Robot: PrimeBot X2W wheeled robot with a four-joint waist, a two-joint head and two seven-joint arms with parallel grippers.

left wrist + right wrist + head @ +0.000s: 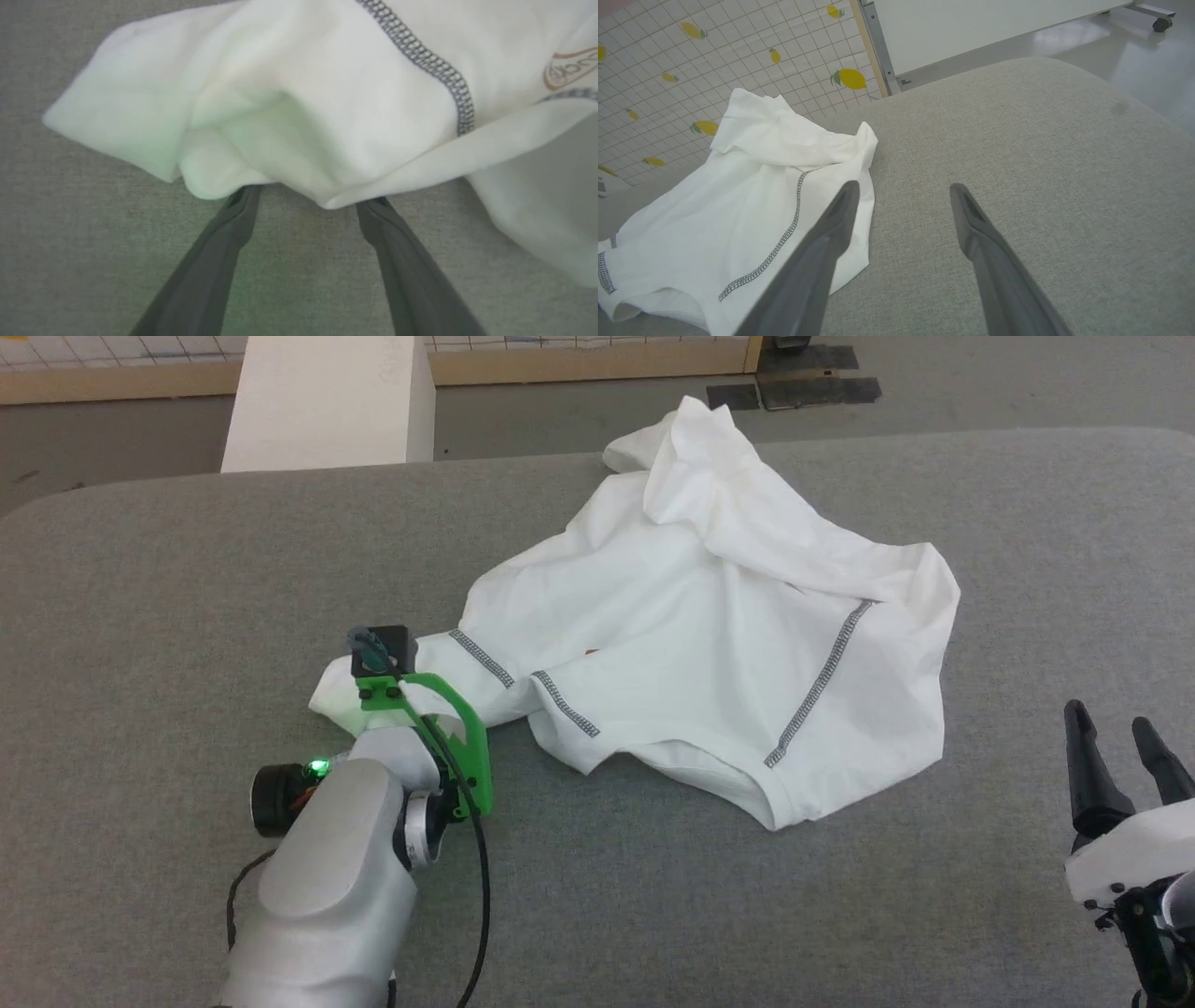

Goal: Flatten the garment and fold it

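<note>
white soft shirt (709, 644), grey zigzag seams: crumpled | left gripper (310, 199): spread, tips at its edge | right gripper (1111, 719): spread, well apart

**Left wrist view.** The tips of my left gripper (310, 199) vanish under the shirt (327, 93) hem, so I cannot tell whether they touch cloth. The shirt is cut off at the top and right edges. A brown logo (572, 67) there is blurred, half cropped and unreadable.

**Head view.** The wrist mount (467, 747) hides those fingers. My right gripper (1111, 721) is clipped by the right edge. A red speck (590, 651) on the shirt is too small to identify.

**Right wrist view.** The left and bottom edges crop the shirt.
</note>
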